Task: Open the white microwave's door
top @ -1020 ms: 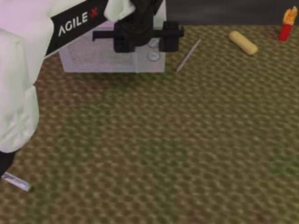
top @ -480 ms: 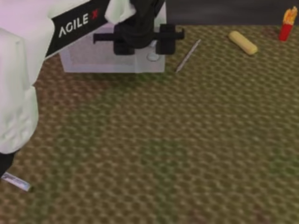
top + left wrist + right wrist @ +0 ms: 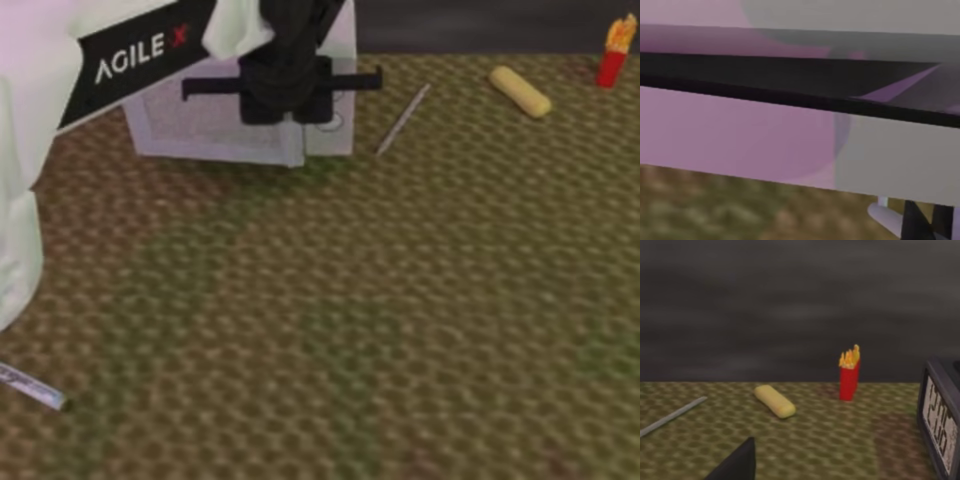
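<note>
Since the earlier frames, your left gripper [image 3: 283, 85] has shifted leftward across the front of the white microwave [image 3: 240, 125], and the door [image 3: 215, 135] now stands slightly proud at its right edge, where before it lay flush. You cannot tell from any view whether the claw is spread or pressed together; the dark body hides the fingertips.

Left of the claw, your left arm covers the top corner of the table [image 3: 350, 320]. Far below it, at the left table edge, lies a small silvery strip [image 3: 35, 388].

Directly beneath the claw sits the microwave, at the table's top left, its mesh-windowed door facing down the top view.

Just right of the claw lies a thin grey rod [image 3: 403, 118]. Farther right rests a yellow loaf-shaped block [image 3: 519, 91], then a red carton of fries [image 3: 614, 55] at the top right corner.

In the right wrist view, a black digital clock [image 3: 941, 427] stands near the fries; the right gripper's state cannot be told.
</note>
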